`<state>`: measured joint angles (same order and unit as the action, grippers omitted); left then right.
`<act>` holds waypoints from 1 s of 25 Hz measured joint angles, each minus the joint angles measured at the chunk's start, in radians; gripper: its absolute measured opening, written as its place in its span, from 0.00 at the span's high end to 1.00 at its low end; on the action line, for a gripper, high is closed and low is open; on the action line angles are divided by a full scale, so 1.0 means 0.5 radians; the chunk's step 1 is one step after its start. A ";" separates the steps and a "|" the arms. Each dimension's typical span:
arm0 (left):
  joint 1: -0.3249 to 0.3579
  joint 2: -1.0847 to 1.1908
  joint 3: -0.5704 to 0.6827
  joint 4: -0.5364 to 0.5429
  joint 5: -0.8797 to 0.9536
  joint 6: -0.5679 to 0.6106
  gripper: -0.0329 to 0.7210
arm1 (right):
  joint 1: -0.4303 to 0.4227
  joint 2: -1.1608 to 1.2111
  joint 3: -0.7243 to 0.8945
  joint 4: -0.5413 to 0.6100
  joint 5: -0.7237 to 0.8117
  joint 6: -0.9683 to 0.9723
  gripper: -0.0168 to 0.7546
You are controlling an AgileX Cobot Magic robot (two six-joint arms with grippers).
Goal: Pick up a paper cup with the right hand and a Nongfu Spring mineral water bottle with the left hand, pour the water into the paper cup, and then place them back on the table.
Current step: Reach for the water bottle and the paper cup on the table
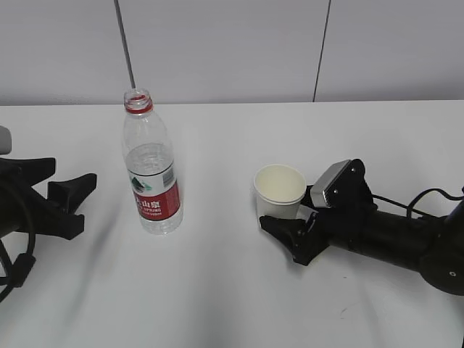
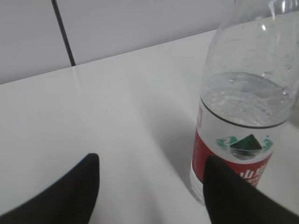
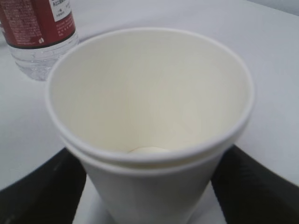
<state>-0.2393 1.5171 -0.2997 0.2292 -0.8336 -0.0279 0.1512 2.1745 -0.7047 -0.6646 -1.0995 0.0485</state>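
My right end effector straddles the cup, fingers wide, not yet clamped. My left end effector gapes beside the bottle. Both stand on the table; lifting and pouring remain.

Bright, even overhead light; soft faint shadows on table. Exterior view sharp. Both wrist views slightly soft; near gripper fingers blurred; glints on Nongfu Spring mineral water bottle
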 joint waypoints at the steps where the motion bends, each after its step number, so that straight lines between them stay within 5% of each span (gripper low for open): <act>1: 0.000 0.000 0.000 0.002 -0.005 0.000 0.37 | 0.002 0.008 -0.010 0.000 0.000 0.000 0.18; 15: 0.000 0.000 0.000 0.058 -0.014 -0.019 0.37 | 0.007 0.023 -0.038 0.037 -0.025 0.000 0.27; 25: 0.000 0.004 0.000 0.320 0.019 -0.196 0.23 | 0.007 0.023 -0.038 0.074 -0.029 0.000 0.29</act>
<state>-0.2393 1.5190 -0.2997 0.3890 -0.8241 -0.1259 0.1547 2.1858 -0.7239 -0.6277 -1.1140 0.0485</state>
